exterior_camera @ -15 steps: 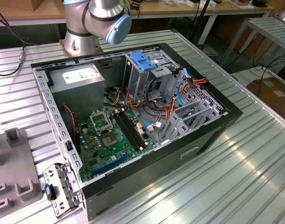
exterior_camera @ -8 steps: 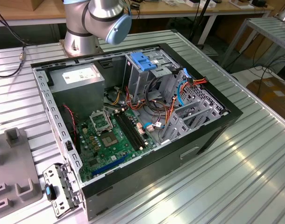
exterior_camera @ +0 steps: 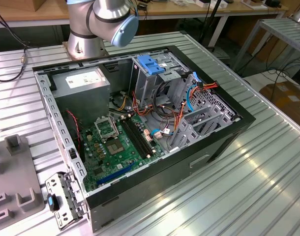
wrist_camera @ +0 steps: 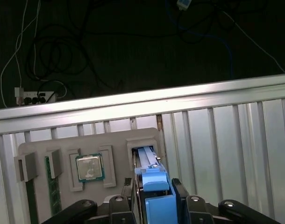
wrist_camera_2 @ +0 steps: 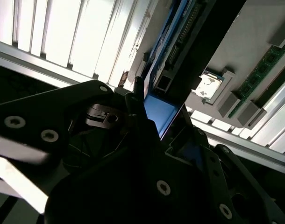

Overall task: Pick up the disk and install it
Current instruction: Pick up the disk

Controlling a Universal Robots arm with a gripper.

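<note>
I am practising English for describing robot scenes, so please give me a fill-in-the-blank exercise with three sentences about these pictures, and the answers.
1. In the first wrist view, the gripper is shut on the disk, whose plastic carrier is ____ in colour.
2. The tray that holds the square chip is ____ in colour.
3. In the exterior view, the green motherboard lies inside the open computer ____.

Missing words: blue; grey; case.
</note>
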